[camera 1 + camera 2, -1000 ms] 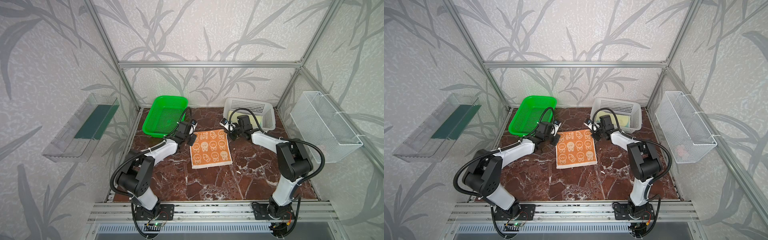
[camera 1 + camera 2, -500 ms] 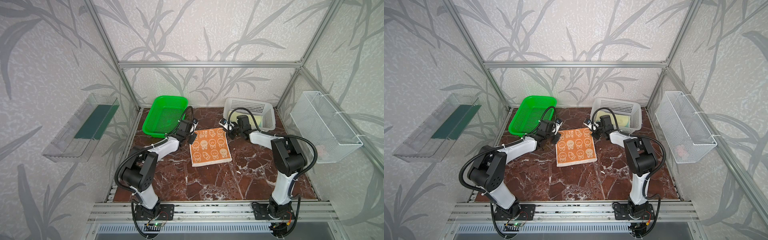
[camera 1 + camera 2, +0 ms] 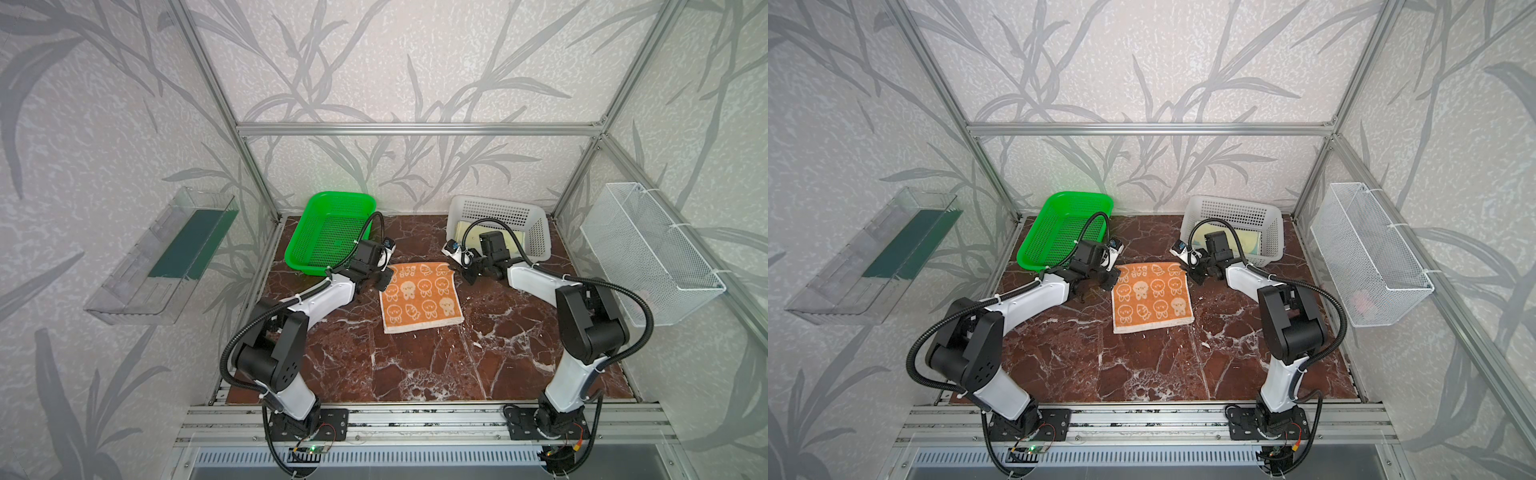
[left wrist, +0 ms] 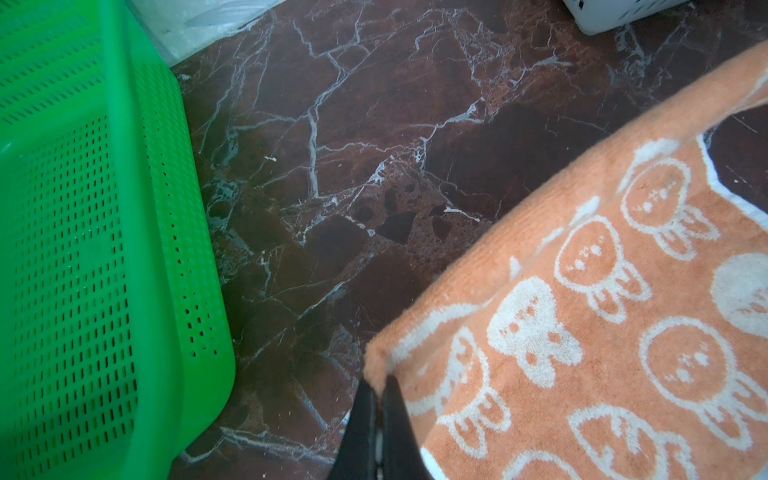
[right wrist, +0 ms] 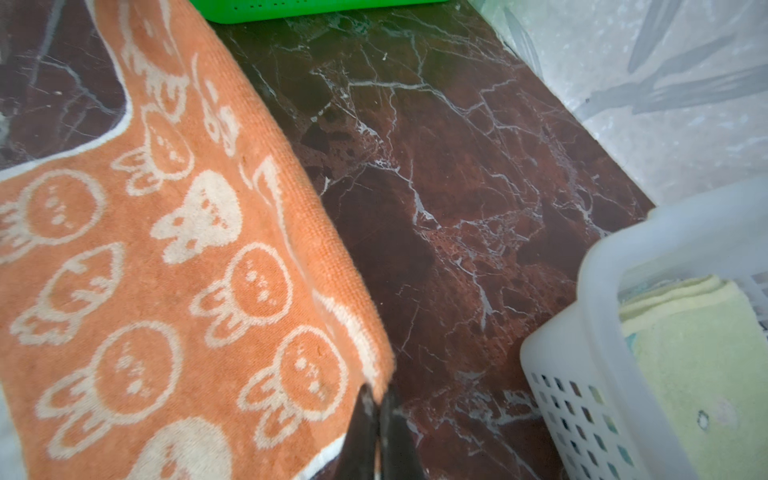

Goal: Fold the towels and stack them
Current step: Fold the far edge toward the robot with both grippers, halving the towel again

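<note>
Left end effector: jaws pinched thin on one far corner of the orange-and-cream terry towel with small cartoon faces. Right end effector: jaws pinched likewise on the other far corner.

In both top views the towel sits mid-rear on the brown marble tabletop. Its far edge is raised and its near part lies flat.

Each grip takes only the tip of a corner, so a quick pull could probably slip it free. Unequal travel of the two arms would likely skew the fold. The flat part may also drag rather than fold.

The green perforated plastic basket stands just beside the left arm. The white perforated plastic basket, holding a pale yellow folded towel, stands near the right arm. A wide swing could knock either basket.
</note>
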{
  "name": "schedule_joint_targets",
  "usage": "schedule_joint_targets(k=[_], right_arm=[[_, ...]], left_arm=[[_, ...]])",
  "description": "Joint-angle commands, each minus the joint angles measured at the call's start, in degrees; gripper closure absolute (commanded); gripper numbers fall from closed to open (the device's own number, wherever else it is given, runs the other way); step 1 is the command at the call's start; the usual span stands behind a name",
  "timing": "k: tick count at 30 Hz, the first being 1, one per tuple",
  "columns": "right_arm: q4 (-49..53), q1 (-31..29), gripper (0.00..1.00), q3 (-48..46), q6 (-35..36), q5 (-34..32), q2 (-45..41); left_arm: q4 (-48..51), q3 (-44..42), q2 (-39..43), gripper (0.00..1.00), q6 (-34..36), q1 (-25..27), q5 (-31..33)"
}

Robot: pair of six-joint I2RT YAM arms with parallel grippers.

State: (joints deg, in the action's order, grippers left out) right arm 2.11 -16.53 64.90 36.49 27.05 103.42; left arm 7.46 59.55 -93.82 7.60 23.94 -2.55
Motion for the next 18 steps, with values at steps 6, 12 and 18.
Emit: schedule_joint_targets(k=[6, 12, 18], right_arm=[[9.1, 0.1, 1.0, -3.2, 1.6, 2.6, -5.3], [14.4, 0.0, 1.0, -4.7, 3.5, 1.9, -8.4], [17.9, -1.0, 1.0, -6.3, 4.3, 1.7, -10.1]], left_arm=[[5.1, -2.9, 4.3, 1.0, -2.1, 0.0, -4.0], [10.9, -2.7, 5.2, 1.0, -2.7, 0.4, -6.7], [15.9, -2.9, 6.0, 1.0, -6.1, 0.6, -9.2]])
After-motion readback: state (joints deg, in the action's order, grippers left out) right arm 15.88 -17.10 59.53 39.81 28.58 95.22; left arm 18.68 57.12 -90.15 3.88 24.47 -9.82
